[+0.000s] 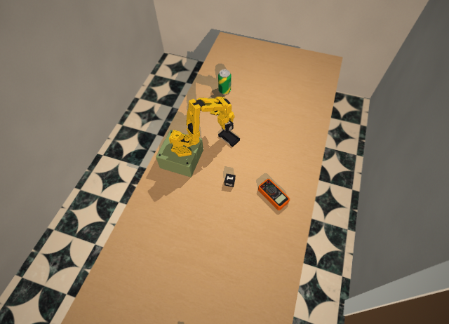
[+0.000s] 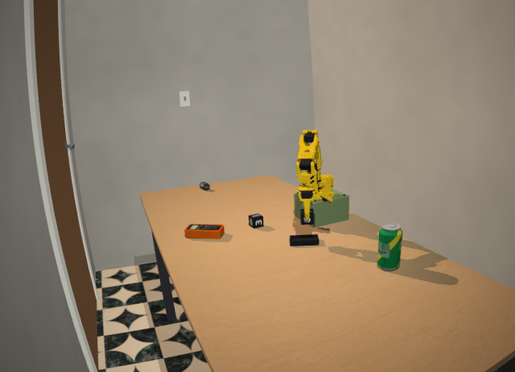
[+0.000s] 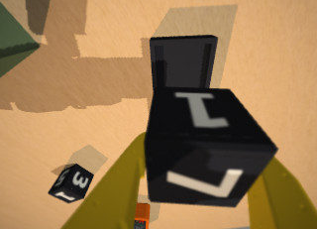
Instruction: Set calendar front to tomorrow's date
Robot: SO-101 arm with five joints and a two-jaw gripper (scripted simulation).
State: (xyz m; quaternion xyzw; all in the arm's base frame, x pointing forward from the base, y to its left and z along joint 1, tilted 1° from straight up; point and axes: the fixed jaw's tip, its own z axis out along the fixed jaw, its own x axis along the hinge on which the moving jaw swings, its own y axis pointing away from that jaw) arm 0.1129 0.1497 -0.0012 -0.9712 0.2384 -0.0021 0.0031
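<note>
My gripper (image 3: 198,189) is shut on a black cube (image 3: 205,145) with white digits; its upper face shows a 1 and the face below a 7-like mark. I hold it in the air just short of the black tray (image 3: 183,60), which lies empty on the table. In the top view the held cube (image 1: 229,125) hangs over the tray (image 1: 229,137). In the exterior view the held cube (image 2: 305,221) is above and behind the tray (image 2: 303,240). The second black cube (image 1: 229,180) sits loose on the table, apart from the tray; it shows a 3 in the exterior view (image 2: 255,220) and in the wrist view (image 3: 70,182).
An orange multimeter (image 1: 273,193) lies beyond the loose cube. A green soda can (image 1: 224,81) stands on the other side of the arm. My green base (image 1: 179,156) is at the table's edge. A small dark object (image 2: 203,186) lies at the far corner.
</note>
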